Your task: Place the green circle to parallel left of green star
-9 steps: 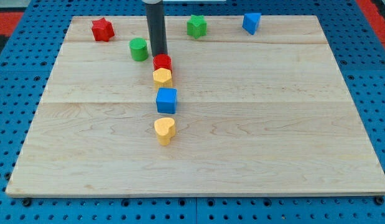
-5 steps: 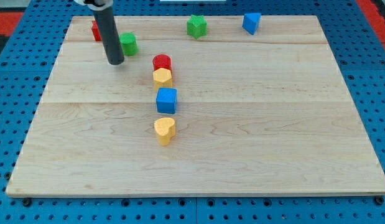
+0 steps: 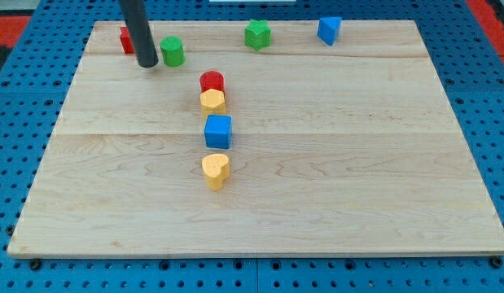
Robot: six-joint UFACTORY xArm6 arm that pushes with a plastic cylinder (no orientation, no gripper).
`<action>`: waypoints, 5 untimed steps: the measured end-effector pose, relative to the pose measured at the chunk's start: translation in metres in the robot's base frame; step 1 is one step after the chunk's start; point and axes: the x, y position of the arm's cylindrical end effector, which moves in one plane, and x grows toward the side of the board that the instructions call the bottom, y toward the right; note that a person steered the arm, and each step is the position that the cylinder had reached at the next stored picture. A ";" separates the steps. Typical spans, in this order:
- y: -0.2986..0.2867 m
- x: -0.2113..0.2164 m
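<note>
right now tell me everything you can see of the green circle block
The green circle block is a short, solid green cylinder that looks like painted wood, standing upright on its flat base near the top left of the light wooden board. My tip sits just to its left, close beside it; whether they touch is unclear. The green star block lies to its right, slightly higher in the view. No other block touches it.

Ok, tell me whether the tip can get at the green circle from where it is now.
Probably yes. My tip sits just to the view's left of the green circle, with nothing between them. The red block lies behind the rod, out of the way.
</note>
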 end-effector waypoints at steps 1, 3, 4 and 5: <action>0.065 0.006; 0.087 0.019; 0.037 0.010; 0.040 -0.016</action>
